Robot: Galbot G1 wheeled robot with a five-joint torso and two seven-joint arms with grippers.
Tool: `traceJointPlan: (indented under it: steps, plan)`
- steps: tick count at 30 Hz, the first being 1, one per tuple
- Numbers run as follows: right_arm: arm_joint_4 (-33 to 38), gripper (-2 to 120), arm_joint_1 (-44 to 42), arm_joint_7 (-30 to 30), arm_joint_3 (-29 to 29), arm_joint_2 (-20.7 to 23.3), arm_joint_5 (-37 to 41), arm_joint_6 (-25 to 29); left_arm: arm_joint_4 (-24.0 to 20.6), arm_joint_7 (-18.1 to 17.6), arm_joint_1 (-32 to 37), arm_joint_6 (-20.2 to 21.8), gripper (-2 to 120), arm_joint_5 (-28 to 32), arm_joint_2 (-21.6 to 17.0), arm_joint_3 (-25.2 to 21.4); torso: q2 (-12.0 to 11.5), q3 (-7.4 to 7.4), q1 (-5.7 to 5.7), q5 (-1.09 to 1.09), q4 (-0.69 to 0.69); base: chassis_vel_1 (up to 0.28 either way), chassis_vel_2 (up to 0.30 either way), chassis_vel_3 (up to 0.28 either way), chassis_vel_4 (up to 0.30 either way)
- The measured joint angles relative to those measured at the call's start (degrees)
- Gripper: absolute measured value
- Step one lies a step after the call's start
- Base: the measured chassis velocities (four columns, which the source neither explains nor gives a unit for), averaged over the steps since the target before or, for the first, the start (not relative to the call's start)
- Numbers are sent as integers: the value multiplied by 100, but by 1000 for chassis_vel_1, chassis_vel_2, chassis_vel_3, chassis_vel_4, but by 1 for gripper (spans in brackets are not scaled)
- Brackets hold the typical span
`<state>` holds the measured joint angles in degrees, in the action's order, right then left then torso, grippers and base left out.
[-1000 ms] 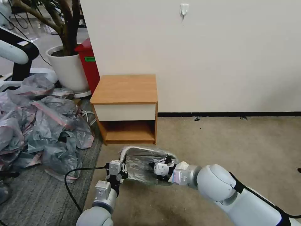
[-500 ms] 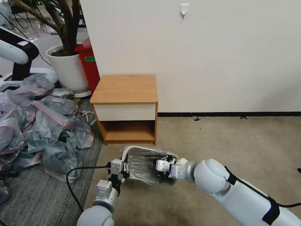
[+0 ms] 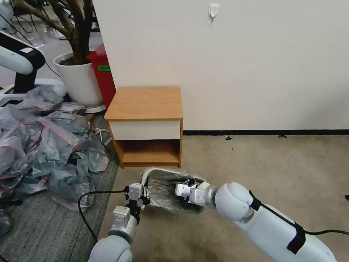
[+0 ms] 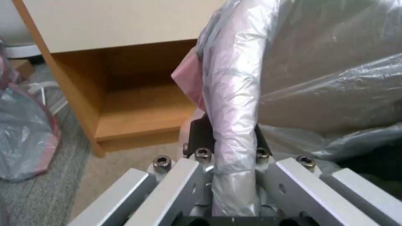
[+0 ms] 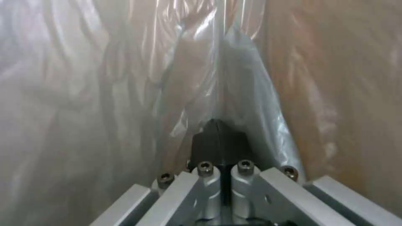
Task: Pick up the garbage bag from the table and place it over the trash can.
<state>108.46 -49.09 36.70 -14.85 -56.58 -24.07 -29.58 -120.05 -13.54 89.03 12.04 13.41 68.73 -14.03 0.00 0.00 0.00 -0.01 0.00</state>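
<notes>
- The garbage bag (image 3: 163,189) is already draped over the trash can (image 3: 157,171) on the floor, near the table (image 3: 145,105).
- The left gripper (image 3: 142,198) pinches the covered rim.
- The right gripper (image 3: 180,190) is pinched tight, probably on thin bag plastic.
- Pull gently and evenly, so the bag won't rip.

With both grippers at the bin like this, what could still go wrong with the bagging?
1. The left gripper straddles the bag-covered rim of the trash can; pulling away could drag the garbage bag back off.
2. The right gripper is shut on thin film inside the can, which may tear or lift out.
3. The light can might tip toward the table.
</notes>
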Motion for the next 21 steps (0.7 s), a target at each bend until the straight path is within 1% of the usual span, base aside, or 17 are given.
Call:
traceJointPlan:
  steps: [5, 13, 21]
  plan:
    - [-193, 0, 113, -1, -85, -217, -177, -78, 89, -33, -78, 7, 2, 6, 45, 95, 0, 0, 0, 0, 0, 0, 0, 0, 0]
    - [-303, 0, 164, -8, -174, -344, -273, -204, 172, -126, -148, 10, 2, 7, 87, 186, 0, 0, 0, 0, 0, 0, 0, 0, 0]
    - [-477, 0, 218, -14, -214, -468, -359, -237, 172, -141, -167, 16, 2, 9, 127, 260, 0, 0, 0, 1, 0, 0, 0, 0, 0]
